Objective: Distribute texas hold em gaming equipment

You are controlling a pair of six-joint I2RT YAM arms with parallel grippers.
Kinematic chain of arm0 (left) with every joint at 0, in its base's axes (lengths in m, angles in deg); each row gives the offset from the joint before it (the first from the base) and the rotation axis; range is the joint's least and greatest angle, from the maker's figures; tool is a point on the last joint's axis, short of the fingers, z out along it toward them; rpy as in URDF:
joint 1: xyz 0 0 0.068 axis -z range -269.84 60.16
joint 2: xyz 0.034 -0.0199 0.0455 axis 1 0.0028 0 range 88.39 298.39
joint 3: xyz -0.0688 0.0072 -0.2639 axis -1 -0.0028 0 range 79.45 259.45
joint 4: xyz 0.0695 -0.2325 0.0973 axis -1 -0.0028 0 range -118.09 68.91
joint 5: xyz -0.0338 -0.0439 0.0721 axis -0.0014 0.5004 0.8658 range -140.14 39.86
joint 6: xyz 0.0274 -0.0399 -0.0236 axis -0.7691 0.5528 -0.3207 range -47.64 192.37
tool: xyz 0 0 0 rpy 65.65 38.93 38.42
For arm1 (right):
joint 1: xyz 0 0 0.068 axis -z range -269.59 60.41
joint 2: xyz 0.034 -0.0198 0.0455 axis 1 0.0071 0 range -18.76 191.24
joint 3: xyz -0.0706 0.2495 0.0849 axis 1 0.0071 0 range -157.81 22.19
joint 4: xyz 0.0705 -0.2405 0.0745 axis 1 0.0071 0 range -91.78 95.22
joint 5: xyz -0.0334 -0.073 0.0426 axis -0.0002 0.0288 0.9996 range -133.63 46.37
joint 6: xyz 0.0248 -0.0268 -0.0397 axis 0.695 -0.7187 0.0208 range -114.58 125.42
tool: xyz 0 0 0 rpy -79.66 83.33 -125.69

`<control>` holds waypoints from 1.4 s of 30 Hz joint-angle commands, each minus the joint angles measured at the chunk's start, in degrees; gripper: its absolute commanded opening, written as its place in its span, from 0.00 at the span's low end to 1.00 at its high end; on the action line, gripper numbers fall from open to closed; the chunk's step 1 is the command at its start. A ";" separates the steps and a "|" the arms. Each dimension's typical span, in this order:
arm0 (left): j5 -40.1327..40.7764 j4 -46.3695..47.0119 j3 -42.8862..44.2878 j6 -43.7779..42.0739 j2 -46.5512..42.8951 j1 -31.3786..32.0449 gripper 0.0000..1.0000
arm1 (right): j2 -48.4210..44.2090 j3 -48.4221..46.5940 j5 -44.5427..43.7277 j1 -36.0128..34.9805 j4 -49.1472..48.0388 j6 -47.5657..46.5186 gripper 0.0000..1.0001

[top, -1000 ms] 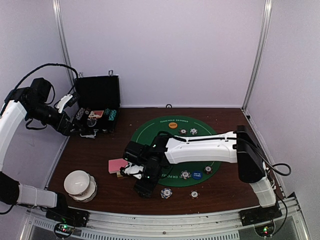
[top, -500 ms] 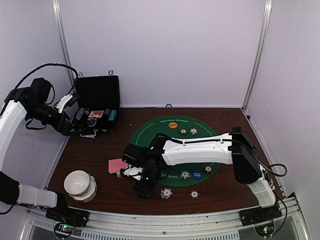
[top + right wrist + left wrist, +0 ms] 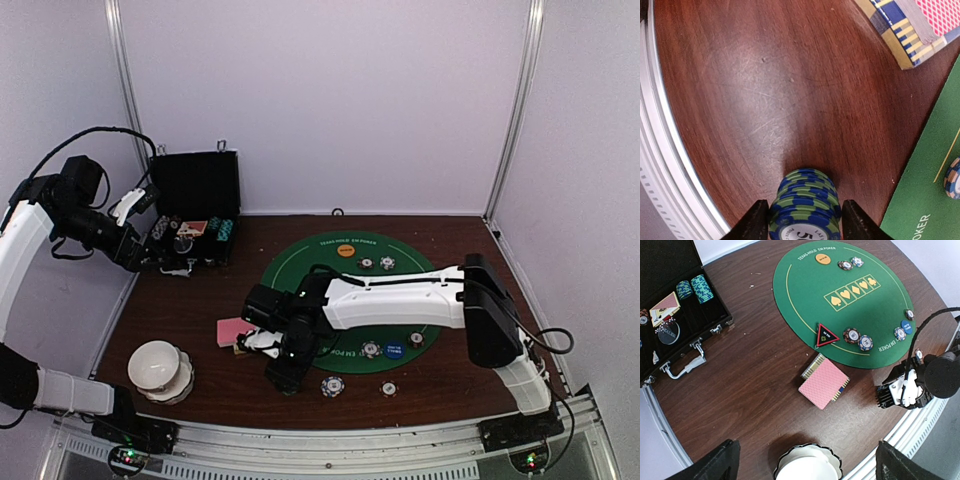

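right jaws: closing around a blue-green striped chip stack (image 3: 805, 207), low over the table (image 3: 730, 90) by its near edge, just off the near-left rim of the green mat (image 3: 805, 300). Can't tell whether the stack is resting on the wood or lifted.
left jaws: wide apart, nothing between them, up over the table's far-left corner by the black case (image 3: 695, 325).
pink-backed deck (image 3: 823, 383): flat on a patterned card box just off the mat's left rim, between the mat and the white bowl (image 3: 807, 471).
on the mat:
- triangle marker (image 3: 826, 335) at the left rim, with two chips (image 3: 857, 338) just beside it
- orange button (image 3: 823, 259) at the far rim, with two more chips (image 3: 850, 263) next to it
- blue button (image 3: 907, 326) on the near-right side

Teal chips (image 3: 696, 288) are still in the case. Two loose chips (image 3: 332, 385) and (image 3: 389, 388) sit on the wood by the near edge.
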 commanded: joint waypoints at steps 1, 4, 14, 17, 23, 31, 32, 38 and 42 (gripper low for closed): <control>-0.18 -0.16 1.36 -0.66 -1.10 -0.39 0.97 | 0.53 -1.10 -1.58 -0.36 0.71 -0.22 0.61; -0.12 -0.16 1.27 -0.68 -1.20 -0.38 0.97 | 0.53 -0.85 -1.32 -0.37 0.81 -0.31 0.64; -0.14 -0.20 1.18 -0.77 -1.14 -0.39 0.98 | -1.39 0.19 -1.08 -0.35 0.50 -0.05 0.45; -0.17 -0.19 1.27 -0.77 -1.21 -0.38 0.97 | -1.21 0.28 -0.92 -0.41 0.71 0.04 0.41; -0.08 -0.24 1.27 -0.77 -1.40 -0.38 0.98 | -1.03 -0.24 -0.63 -0.35 0.87 0.24 0.26; -0.17 -0.42 1.36 -0.90 -1.31 -0.38 0.98 | -3.16 -1.96 -2.05 -0.19 3.00 0.11 0.08; -0.17 -0.42 1.32 -0.94 -1.27 -0.38 0.98 | -3.69 -2.08 -2.68 -0.10 2.94 0.21 0.07; -0.10 -0.42 1.61 -1.01 -1.26 -0.39 0.98 | -6.42 -2.91 -4.26 2.15 3.43 0.82 0.02; -0.08 -0.52 1.62 -1.03 -1.32 -0.38 0.98 | -7.11 -4.59 -6.85 5.06 4.62 1.05 0.01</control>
